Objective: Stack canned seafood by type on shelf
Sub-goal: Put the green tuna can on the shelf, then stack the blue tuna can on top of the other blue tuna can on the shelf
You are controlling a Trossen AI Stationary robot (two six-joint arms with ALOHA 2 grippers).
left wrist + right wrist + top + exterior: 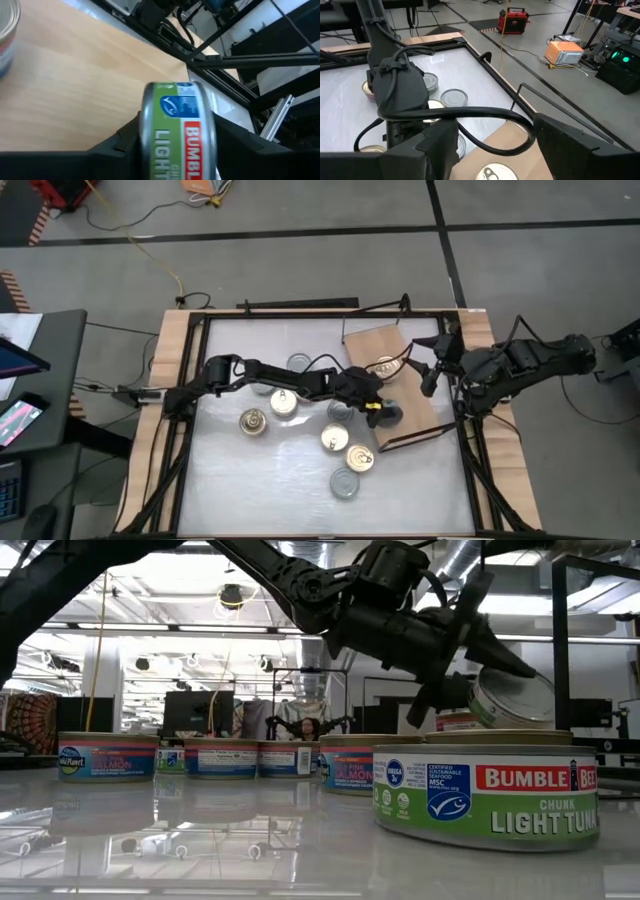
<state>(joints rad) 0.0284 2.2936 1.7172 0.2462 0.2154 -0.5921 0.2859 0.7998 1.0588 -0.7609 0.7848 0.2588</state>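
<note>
Green-and-red paper labelling wraps the Bumble Bee light tuna tin that sits on edge between the fingers of the left gripper, the tin's flat faces against the pads. Whether the fingers are clamped on it or just slackening I cannot tell. The tin hangs tilted above the near edge of the wooden shelf, apparently so it can be laid flat there apart from the salmon tin. Just beyond the gripper, on the board, lies a gold pull-tab tin. Behind the gripper, on the white tabletop, wait the other tins, among them pink salmon tins and another light tuna tin. Opposite, across the shelf, the right gripper hovers with fingers spread and nothing between them, likely waiting its turn.
</note>
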